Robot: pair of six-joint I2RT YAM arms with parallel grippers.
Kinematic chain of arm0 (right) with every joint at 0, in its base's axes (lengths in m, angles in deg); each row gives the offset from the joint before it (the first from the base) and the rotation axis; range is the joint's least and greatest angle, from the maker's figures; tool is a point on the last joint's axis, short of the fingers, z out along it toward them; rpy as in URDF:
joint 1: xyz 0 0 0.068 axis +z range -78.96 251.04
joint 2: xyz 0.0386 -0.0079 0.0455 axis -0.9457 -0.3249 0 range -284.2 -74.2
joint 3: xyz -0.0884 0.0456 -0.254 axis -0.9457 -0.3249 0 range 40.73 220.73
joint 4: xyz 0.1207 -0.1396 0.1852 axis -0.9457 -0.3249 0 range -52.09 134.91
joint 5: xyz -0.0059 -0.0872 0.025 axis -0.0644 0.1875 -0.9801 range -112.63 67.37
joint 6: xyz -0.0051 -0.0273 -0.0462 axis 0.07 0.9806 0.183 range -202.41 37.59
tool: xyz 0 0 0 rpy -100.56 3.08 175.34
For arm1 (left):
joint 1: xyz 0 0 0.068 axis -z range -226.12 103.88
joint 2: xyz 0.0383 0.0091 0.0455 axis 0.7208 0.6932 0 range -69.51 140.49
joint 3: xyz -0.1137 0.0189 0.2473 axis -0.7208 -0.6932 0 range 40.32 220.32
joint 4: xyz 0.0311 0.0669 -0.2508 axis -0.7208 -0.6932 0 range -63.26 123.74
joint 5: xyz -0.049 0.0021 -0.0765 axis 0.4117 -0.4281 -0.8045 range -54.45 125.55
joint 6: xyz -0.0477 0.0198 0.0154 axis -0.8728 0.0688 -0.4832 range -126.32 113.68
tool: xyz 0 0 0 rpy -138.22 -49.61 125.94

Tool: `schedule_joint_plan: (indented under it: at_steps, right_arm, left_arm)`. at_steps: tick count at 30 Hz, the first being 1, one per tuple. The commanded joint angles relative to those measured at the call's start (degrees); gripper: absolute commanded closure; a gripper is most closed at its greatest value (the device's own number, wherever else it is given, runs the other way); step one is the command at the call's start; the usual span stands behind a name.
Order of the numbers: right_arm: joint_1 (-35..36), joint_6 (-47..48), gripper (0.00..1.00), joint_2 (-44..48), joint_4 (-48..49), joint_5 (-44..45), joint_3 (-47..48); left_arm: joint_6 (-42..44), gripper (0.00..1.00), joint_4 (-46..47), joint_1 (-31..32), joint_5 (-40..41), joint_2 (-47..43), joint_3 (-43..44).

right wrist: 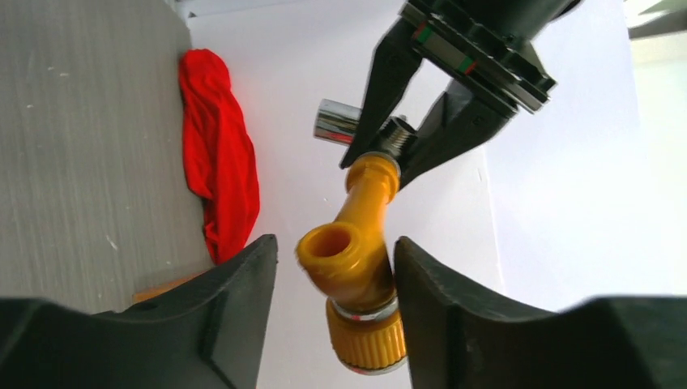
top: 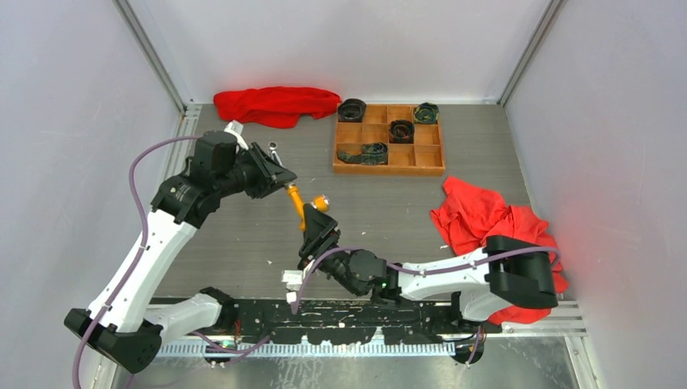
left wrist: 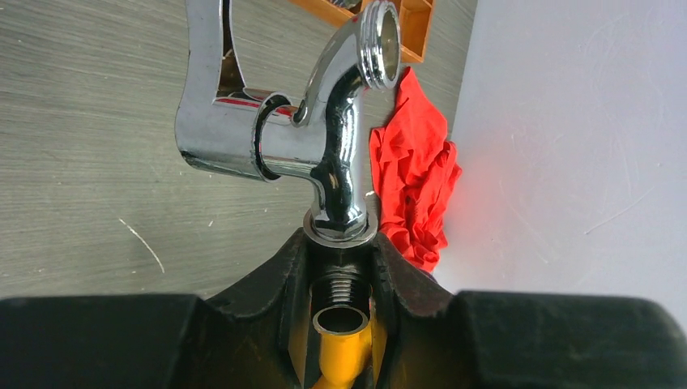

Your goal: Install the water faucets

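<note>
My left gripper [top: 279, 180] is shut on the threaded stem of the shiny silver water faucet [left wrist: 324, 138], which it holds above the table. The faucet's small handle [top: 274, 149] points toward the back. The orange-yellow faucet [top: 301, 204] hangs from the silver one's threaded end, its pipe mouth [left wrist: 344, 320] meeting the threads between my left fingers. My right gripper [right wrist: 334, 243] stands open around the orange-yellow faucet's bent spout [right wrist: 356, 259]. The right finger [right wrist: 429, 284] touches the spout, and the left finger [right wrist: 243, 292] stands apart from it. The ribbed yellow collar [right wrist: 369, 340] sits below the bend.
A wooden compartment tray [top: 389, 168] at the back holds dark round rolled items [top: 401, 130]. One red cloth [top: 275, 105] lies at the back left, another [top: 486, 215] on the right beside my right arm. Grey walls close in on both sides.
</note>
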Motion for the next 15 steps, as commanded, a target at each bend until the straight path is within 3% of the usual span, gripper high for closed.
schedule_joint_plan:
  at_steps: [1, 5, 8, 11, 15]
  right_arm:
    - [0.18, 5.90, 0.46, -4.27, 17.43, 3.75, 2.93]
    - [0.19, 6.57, 0.62, -8.93, 23.93, 7.64, 4.99]
    - [0.15, 1.88, 0.76, -10.05, 25.26, 10.32, 6.65]
    - [0.26, -10.27, 0.99, -7.09, 19.61, 11.48, 7.68]
    - [-0.14, -35.51, 0.99, 0.96, 5.32, 7.61, 8.78]
  left_arm:
    - [-2.16, 1.00, 6.06, -0.20, -1.70, -3.04, -0.25]
    - [-2.83, 1.00, 7.75, -0.20, -1.74, -4.01, -2.23]
    - [-3.89, 1.00, 10.65, -0.16, -1.90, -5.34, -4.53]
    - [-4.77, 1.00, 13.99, -0.16, -1.43, -7.13, -7.40]
    - [-5.11, 1.00, 18.50, -0.19, -0.49, -9.43, -10.51]
